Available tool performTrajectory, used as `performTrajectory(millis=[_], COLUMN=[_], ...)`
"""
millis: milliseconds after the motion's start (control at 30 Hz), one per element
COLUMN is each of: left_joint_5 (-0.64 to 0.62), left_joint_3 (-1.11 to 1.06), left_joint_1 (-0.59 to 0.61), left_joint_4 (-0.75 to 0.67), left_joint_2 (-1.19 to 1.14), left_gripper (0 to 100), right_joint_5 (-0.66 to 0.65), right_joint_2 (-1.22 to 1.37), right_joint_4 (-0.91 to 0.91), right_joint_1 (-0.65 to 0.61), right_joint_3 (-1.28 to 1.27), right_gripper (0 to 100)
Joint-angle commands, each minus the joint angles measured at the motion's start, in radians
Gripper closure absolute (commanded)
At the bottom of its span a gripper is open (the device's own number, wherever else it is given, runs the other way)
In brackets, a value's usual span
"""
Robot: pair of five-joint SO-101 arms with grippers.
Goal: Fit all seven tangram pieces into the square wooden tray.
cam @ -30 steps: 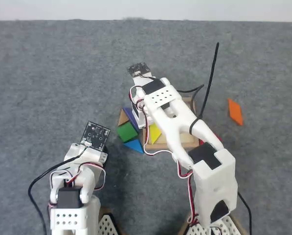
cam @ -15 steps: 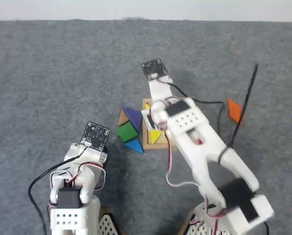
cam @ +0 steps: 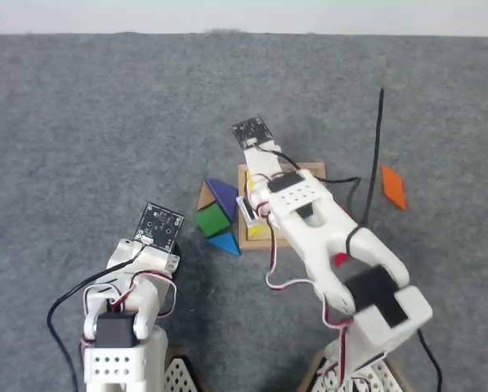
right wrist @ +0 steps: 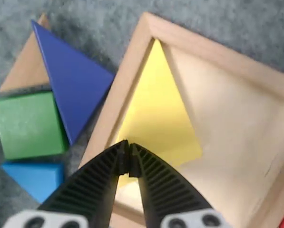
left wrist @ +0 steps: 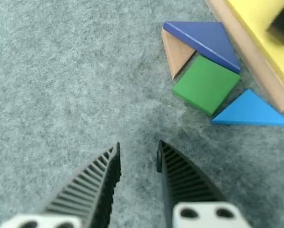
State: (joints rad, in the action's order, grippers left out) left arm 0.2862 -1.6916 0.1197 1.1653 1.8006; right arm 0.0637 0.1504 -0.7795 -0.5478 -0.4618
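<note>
The square wooden tray point(right wrist: 127, 90) holds a yellow triangle point(right wrist: 156, 109) against one corner. My right gripper point(right wrist: 128, 149) is shut with nothing in it, its tips just above the yellow triangle's edge. In the high view the right arm point(cam: 309, 220) covers most of the tray point(cam: 313, 167). Left of the tray lie a dark blue triangle point(cam: 223, 194), a tan triangle point(cam: 204, 196), a green square point(cam: 212, 219) and a light blue triangle point(cam: 225, 242). My left gripper point(left wrist: 138, 154) is open over bare carpet, short of the green square point(left wrist: 206, 83).
An orange parallelogram point(cam: 393, 186) lies alone on the grey carpet to the right of the tray. A red piece point(cam: 339, 259) peeks out beside the right arm near the tray's front right. The left arm point(cam: 129, 318) stands at the front left.
The right arm swung right and farther out over the tray, then drew back a little toward its left side. The left arm and the loose pieces kept still.
</note>
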Motion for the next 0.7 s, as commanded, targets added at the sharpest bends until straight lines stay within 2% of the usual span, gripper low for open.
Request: performTrajectory(millis=[0, 300, 500, 600, 667], left_joint_5=[0.005, 0.005, 0.005, 0.005, 0.005], left_joint_3=[0.008, 0.008, 0.008, 0.008, 0.008], left_joint_1=[0.005, 0.005, 0.005, 0.005, 0.005], left_joint_4=[-0.014, -0.014, -0.014, -0.014, -0.014], left_joint_2=[0.015, 0.015, 0.015, 0.015, 0.015], left_gripper=[87, 87, 87, 87, 87], right_joint_5=[-0.012, -0.018, -0.02, -0.037, -0.094], right_joint_2=[0.048, 0.008, -0.269, -0.463, -0.585], right_joint_4=[-0.031, -0.033, -0.056, -0.119, -0.206], right_joint_1=[0.001, -0.064, -0.061, 0.007, 0.077], right_joint_3=[0.094, 0.092, 0.0, -0.046, -0.046], right_gripper=[99.2, 99.2, 99.2, 99.2, 99.2])
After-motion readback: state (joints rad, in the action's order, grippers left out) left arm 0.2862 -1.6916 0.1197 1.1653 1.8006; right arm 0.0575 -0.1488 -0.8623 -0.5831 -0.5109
